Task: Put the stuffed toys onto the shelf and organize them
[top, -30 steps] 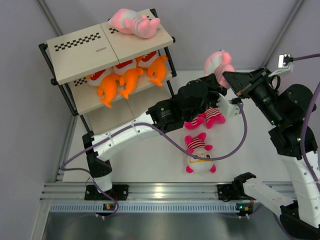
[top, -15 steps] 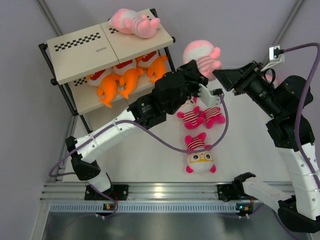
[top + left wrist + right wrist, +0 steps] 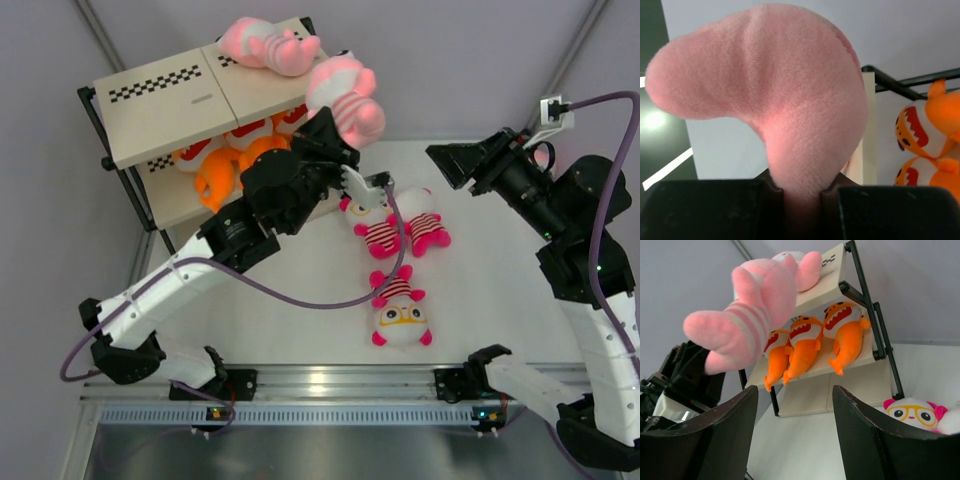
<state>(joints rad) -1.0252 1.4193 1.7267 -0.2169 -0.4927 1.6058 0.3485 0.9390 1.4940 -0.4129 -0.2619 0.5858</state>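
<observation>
Pink toy held over shelf, upper centre.
Left fingers pinch it, right fingers spread empty; release beside its pink twin.

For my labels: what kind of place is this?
Probably a robot test cell: left arm and right arm bolted to an aluminium rail, plain grey walls around a white table, a small shelf of plush toys.

A pale pink striped plush doll is seen raised before a black-framed, beige-boarded shelf. 3 orange plush dolls are lined on 1 board. The right gripper is held apart, empty.
</observation>
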